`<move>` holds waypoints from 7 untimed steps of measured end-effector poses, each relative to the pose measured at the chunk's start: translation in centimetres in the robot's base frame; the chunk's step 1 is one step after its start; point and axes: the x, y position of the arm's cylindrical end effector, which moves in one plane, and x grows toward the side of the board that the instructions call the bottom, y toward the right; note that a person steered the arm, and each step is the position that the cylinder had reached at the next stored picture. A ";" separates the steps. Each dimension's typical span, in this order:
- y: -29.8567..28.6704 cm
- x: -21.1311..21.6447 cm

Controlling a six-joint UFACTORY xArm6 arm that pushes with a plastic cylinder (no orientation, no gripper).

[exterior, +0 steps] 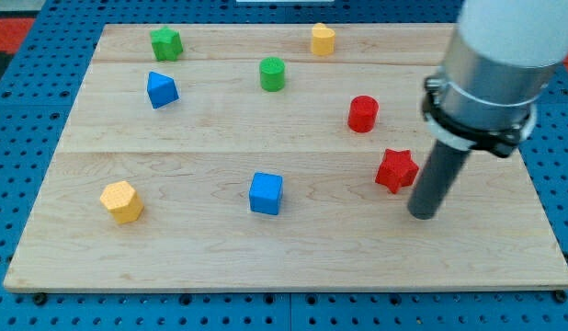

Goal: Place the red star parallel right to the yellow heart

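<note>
- Eight coloured blocks lie scattered on a pale wooden board (293,257), which rests on a blue pegboard surface (8,184); a red patch of floor or mat shows at the view's top left.
- Arm housing (500,64): a grey and white cylinder ending in a dark rod; there are no fingers to open or close, only my tip (424,215).
- Red star (396,170): just beside my tip, up and toward the view's left of it; contact cannot be confirmed.
- Yellow heart (323,39): well away from my tip, near the view's top edge of the board.
- Red cylinder (362,113): between the star and the heart, a likely obstruction.
- Remaining blocks, all toward the view's left of my tip: blue cube (266,193), yellow hexagonal block (121,201), blue triangular block (161,89), green cylinder (272,74), green star (165,43).
- Advised method: set my tip below the star and push toward the view's top, staying right of the red cylinder, then stop level with the heart on its right.
</note>
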 end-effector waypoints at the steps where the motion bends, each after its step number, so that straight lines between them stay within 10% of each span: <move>1: 3.7 -5.7; 3: 5.4 -1.8; 4: -3.7 -1.4; 6: 5.6 -11.2; 7: 4.7 -8.8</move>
